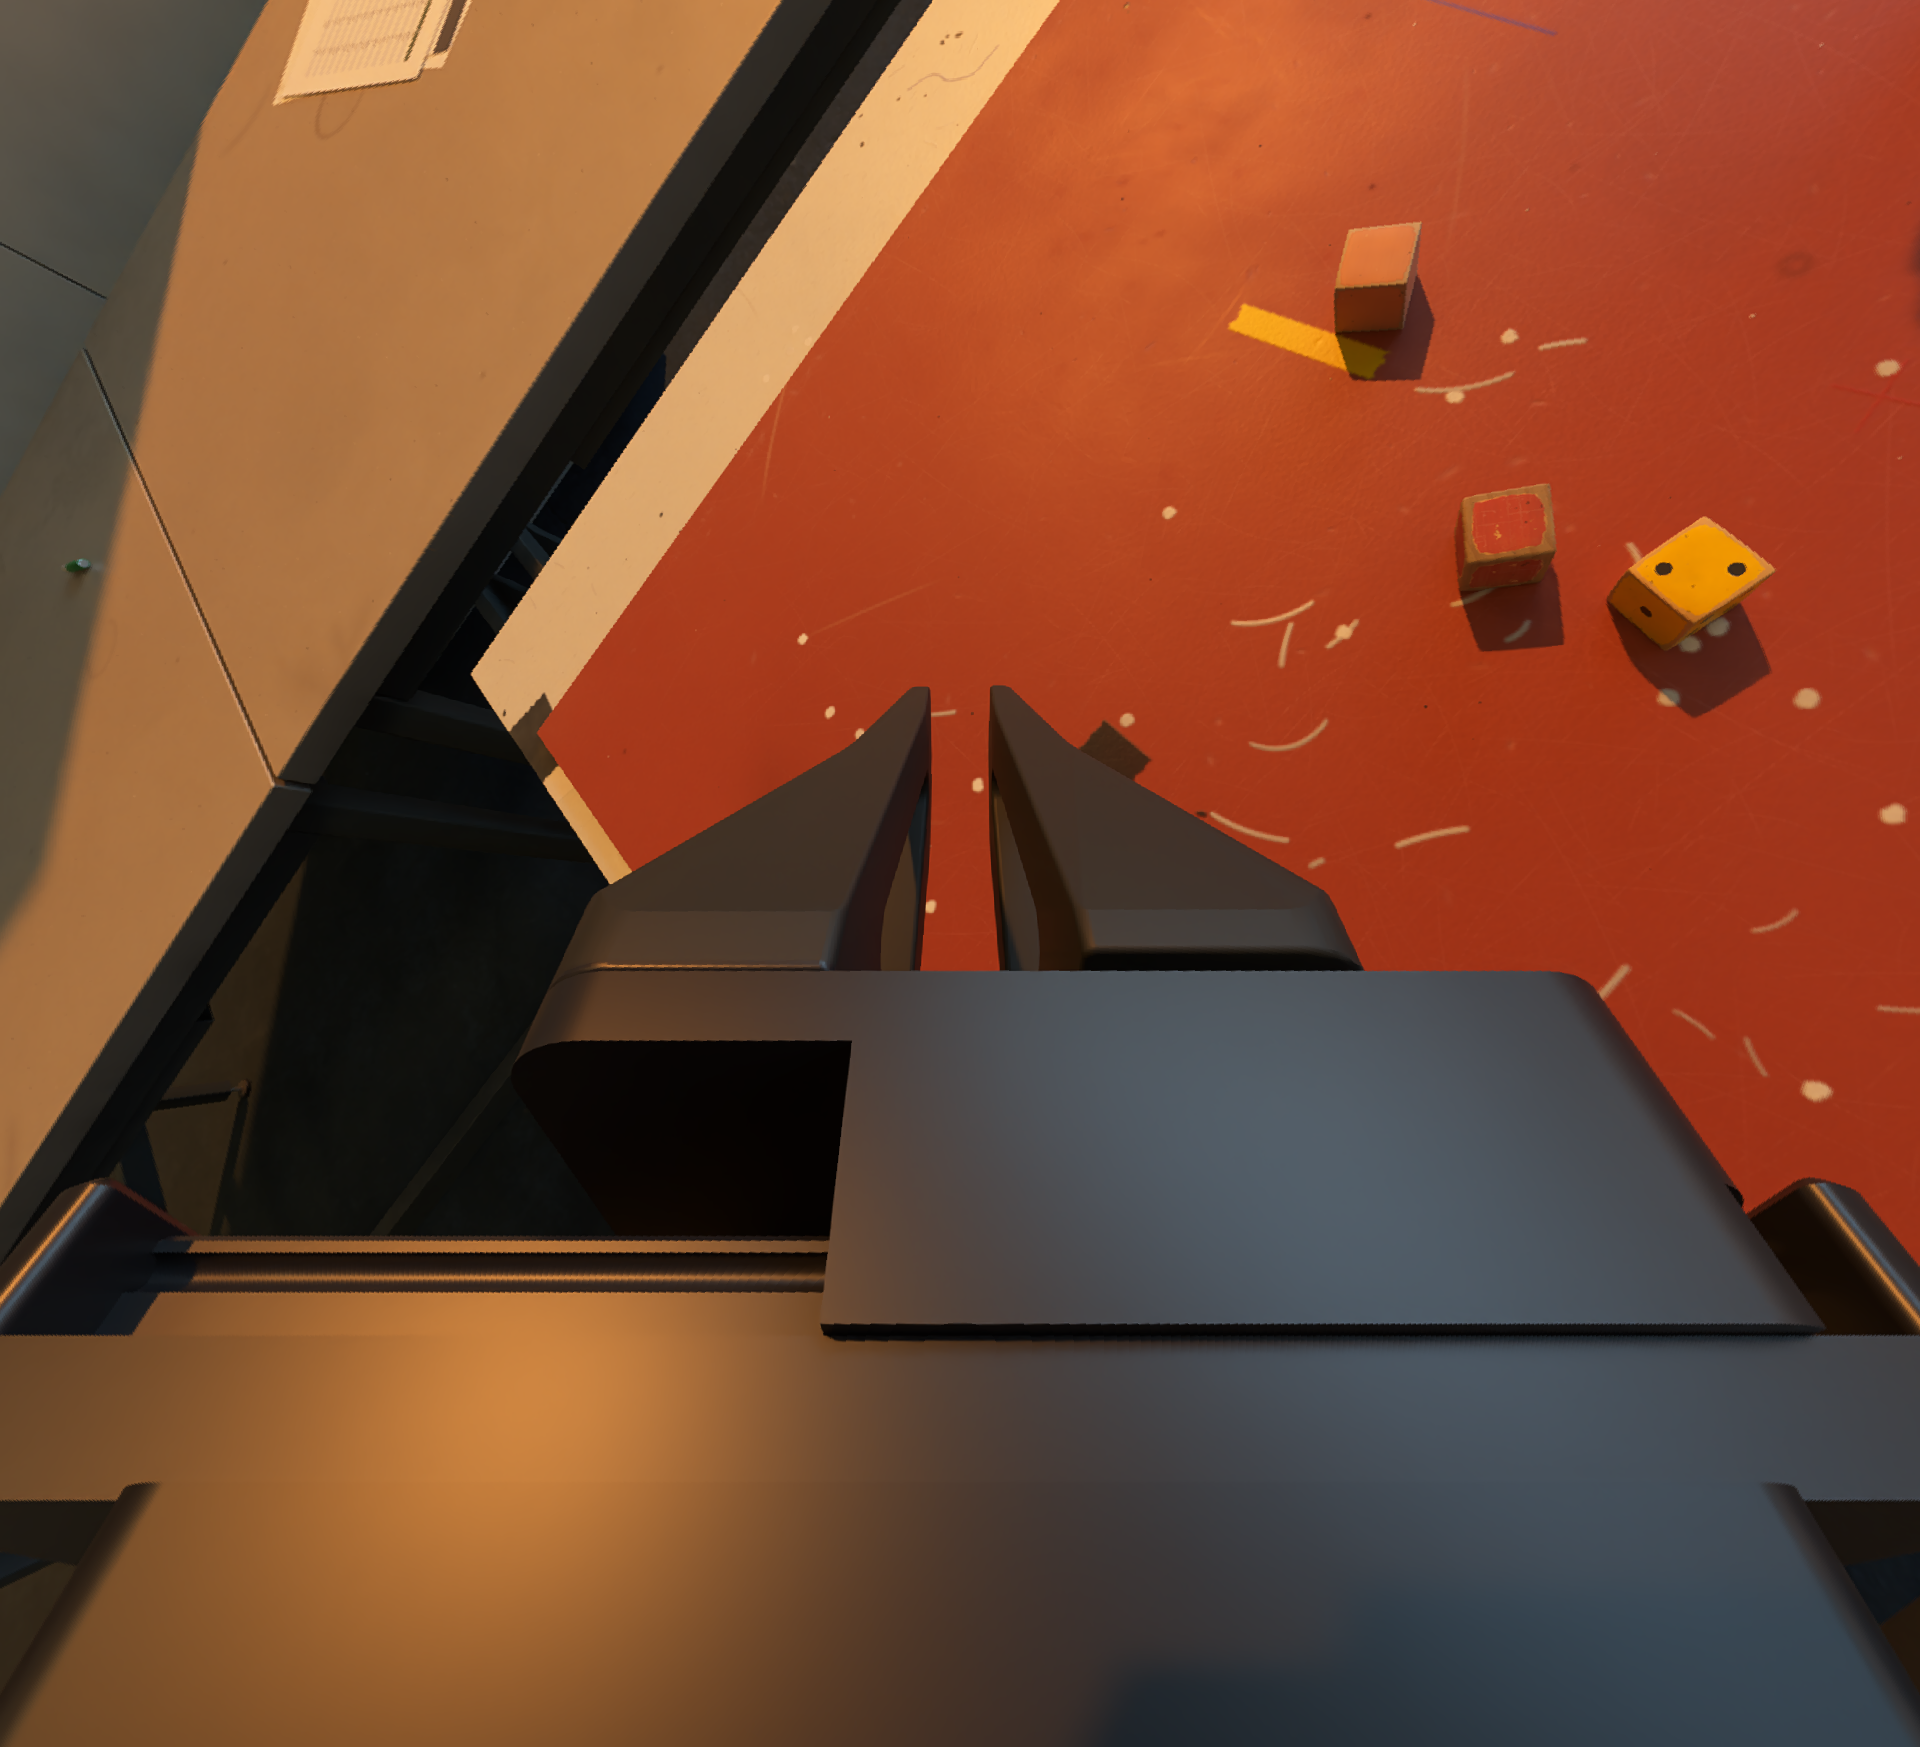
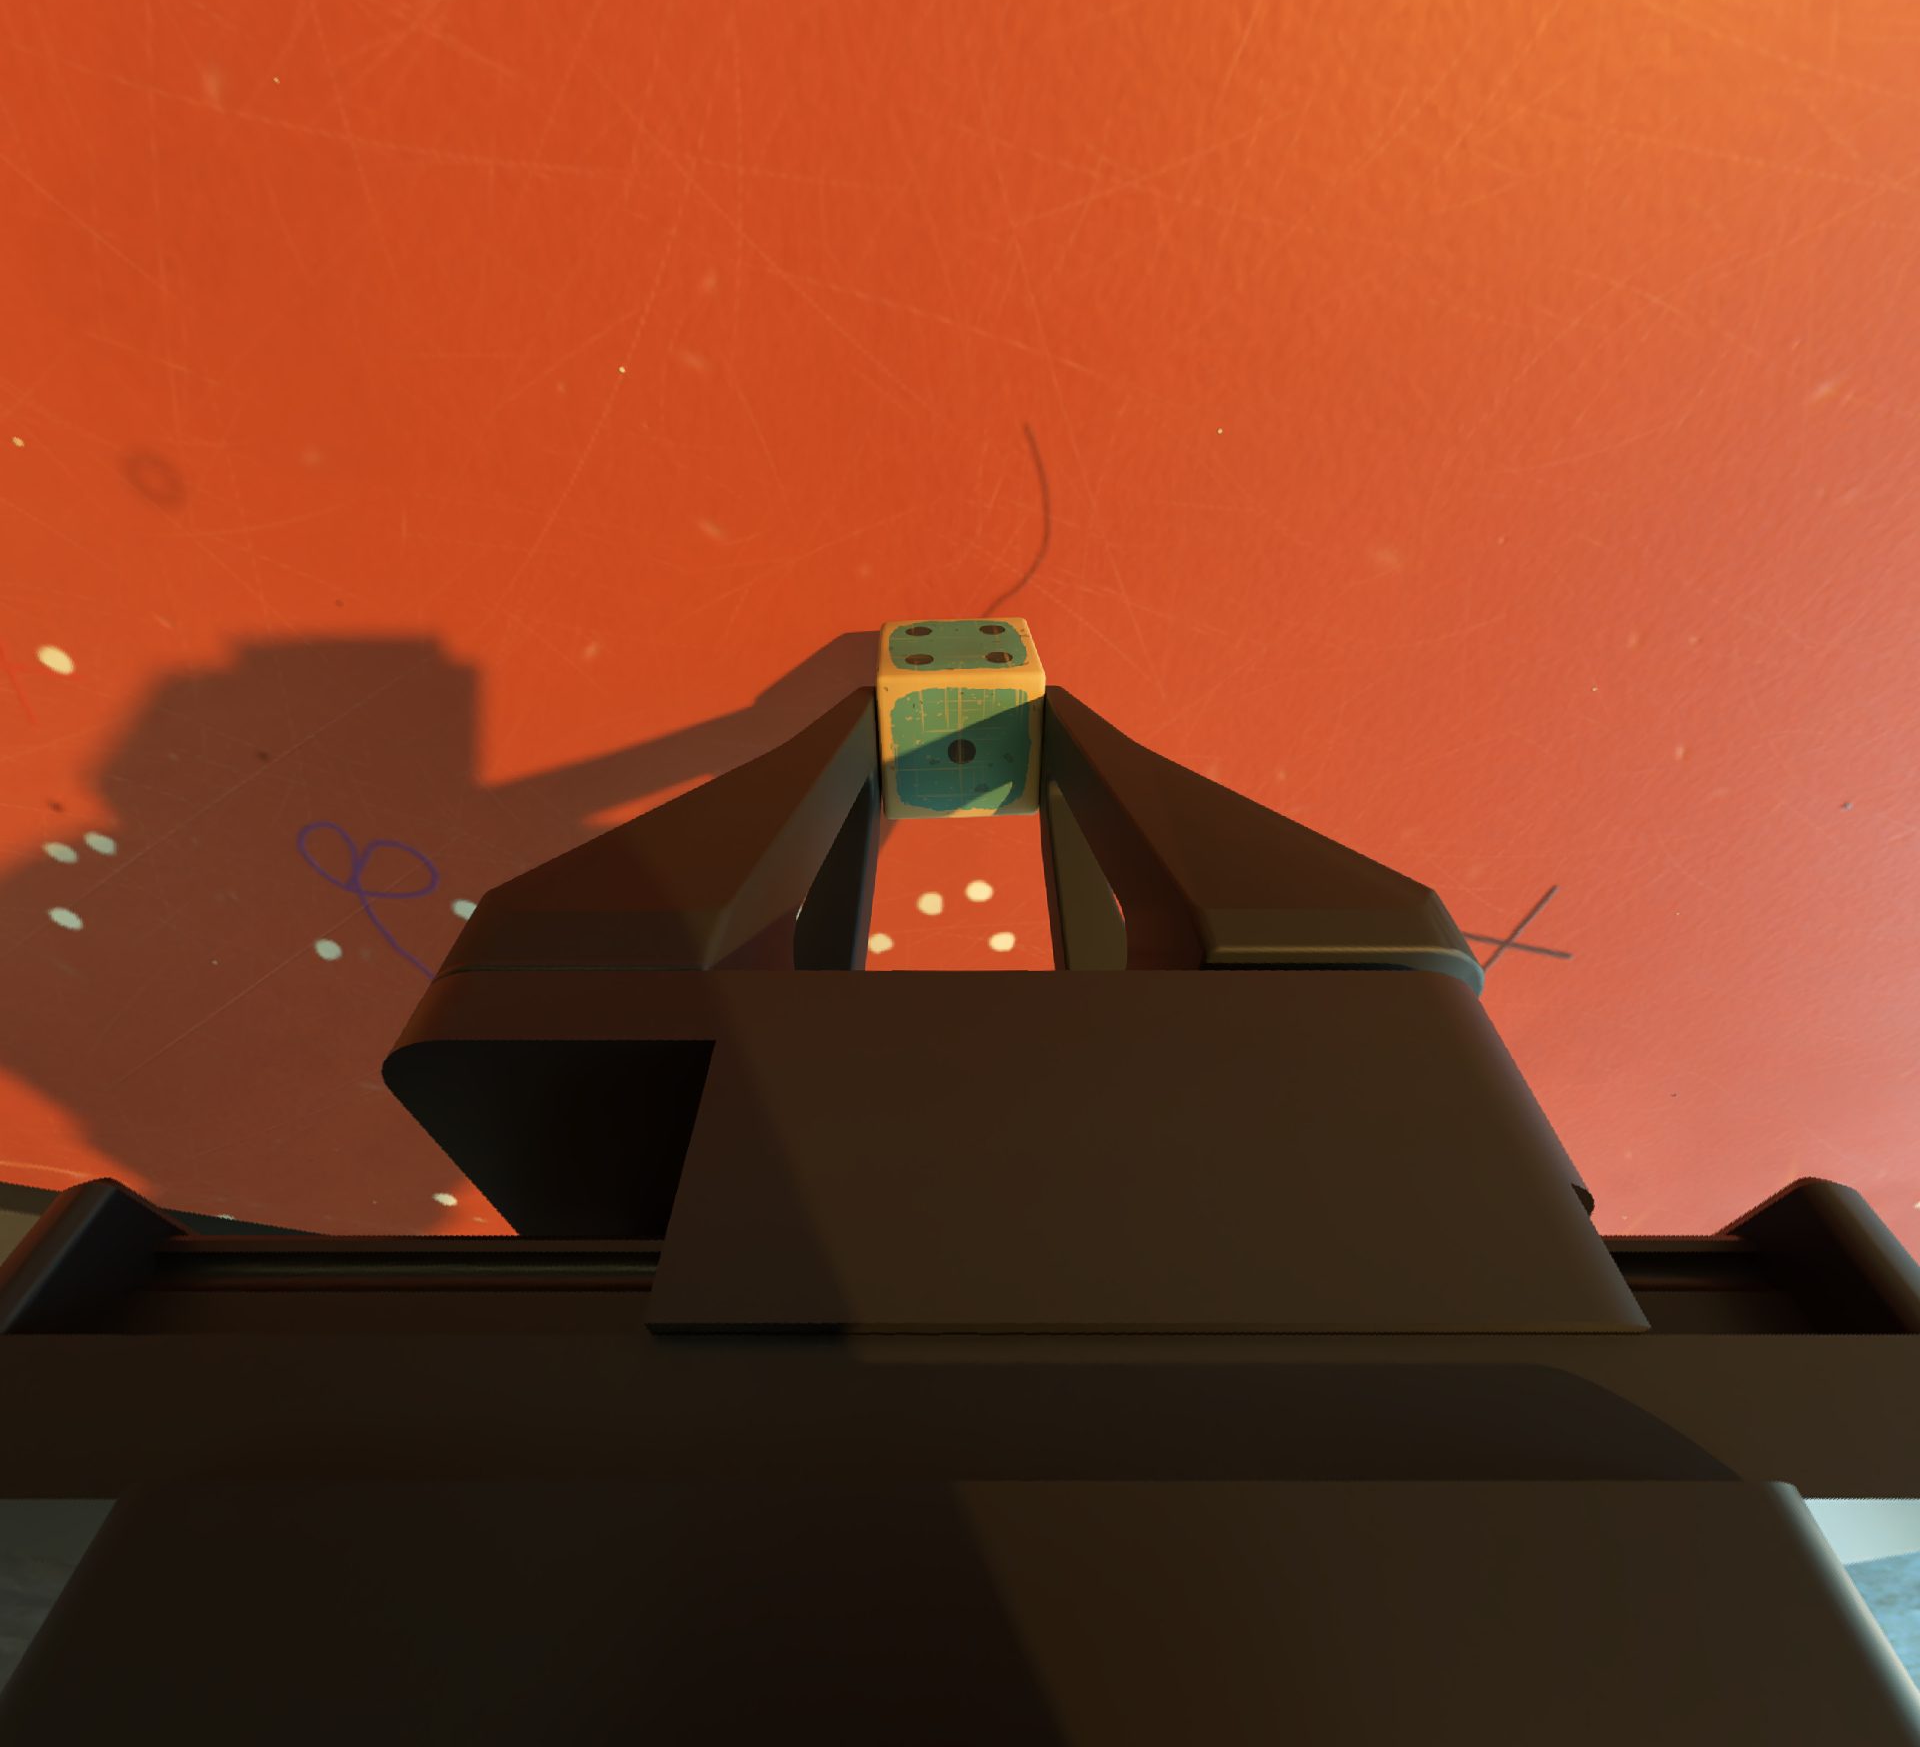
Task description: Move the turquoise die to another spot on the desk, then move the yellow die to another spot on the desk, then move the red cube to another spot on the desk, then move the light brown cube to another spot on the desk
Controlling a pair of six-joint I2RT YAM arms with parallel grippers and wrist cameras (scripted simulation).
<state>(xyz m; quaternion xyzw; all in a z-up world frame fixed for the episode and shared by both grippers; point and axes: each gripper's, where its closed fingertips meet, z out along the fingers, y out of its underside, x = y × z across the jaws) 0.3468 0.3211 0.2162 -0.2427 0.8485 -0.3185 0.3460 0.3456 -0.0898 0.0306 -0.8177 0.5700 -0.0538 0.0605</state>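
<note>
Turquoise die (image 2: pixel 958 741): sitting clamped between the fingertips of the right hand (image 2: pixel 958 752), above the red surface (image 2: pixel 1351 243); whether it is lifted clear is hard to tell from this angle.
Handling: likely light and rigid, a small painted block with worn, rounded edges; flat opposite faces are giving the firmest hold, as here.
Right hand: closing on the die's two side faces.
Left hand (image 1: pixel 958 710): hovering empty near the surface's corner, fingers nearly together.
Yellow die (image 1: pixel 1691 580): lying tilted, just beside the red cube (image 1: pixel 1507 534).
Light brown cube (image 1: pixel 1377 276): standing apart, touching a yellow tape strip (image 1: pixel 1288 336).
</note>
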